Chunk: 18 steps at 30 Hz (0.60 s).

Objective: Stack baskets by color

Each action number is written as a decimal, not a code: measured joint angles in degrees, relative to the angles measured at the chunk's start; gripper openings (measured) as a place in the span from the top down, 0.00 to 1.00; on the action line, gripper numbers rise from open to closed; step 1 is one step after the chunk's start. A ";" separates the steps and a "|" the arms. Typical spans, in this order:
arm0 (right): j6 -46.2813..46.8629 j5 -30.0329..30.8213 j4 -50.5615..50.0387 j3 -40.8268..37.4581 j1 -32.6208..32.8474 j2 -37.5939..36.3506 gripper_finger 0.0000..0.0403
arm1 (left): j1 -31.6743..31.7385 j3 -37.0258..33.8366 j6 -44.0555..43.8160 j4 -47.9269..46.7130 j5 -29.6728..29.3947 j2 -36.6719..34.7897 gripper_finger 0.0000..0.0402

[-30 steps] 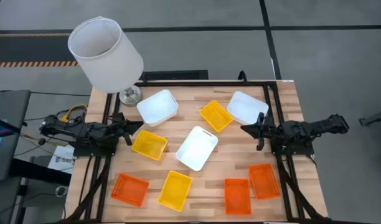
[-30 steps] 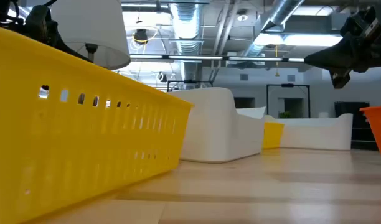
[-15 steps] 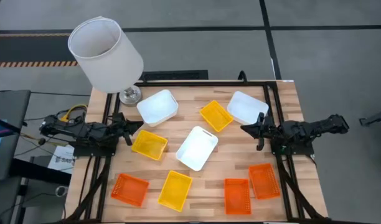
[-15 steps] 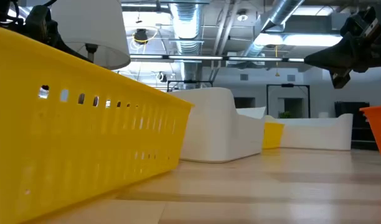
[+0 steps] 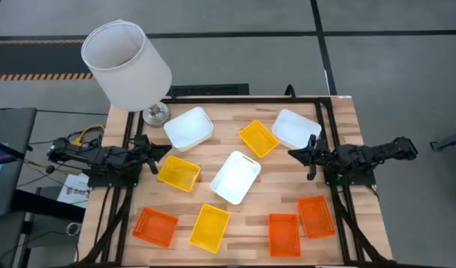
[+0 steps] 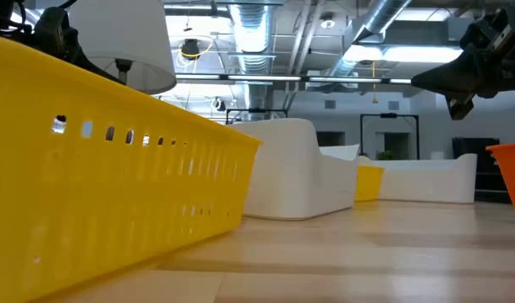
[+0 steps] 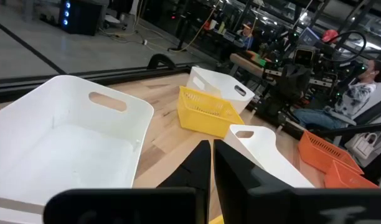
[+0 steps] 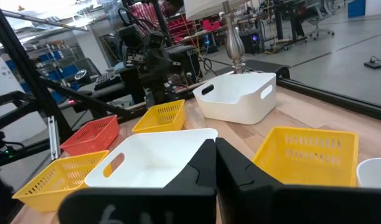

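On the wooden table lie three white baskets, three yellow baskets and three orange baskets, each apart and flat on its bottom. My left gripper hovers shut at the table's left edge, pointing inward beside a yellow basket. My right gripper hovers shut at the right edge, near the far right white basket. In the wrist views the left gripper and the right gripper have their fingers together with nothing between them.
A lamp with a large white shade stands on its metal base at the table's far left corner. A black frame runs along the table's edges. In the low view the near yellow basket fills the left side.
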 joint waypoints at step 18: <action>0.00 0.00 0.00 0.00 0.02 0.00 0.97 | 0.00 0.00 -0.93 0.02 0.00 -0.01 0.98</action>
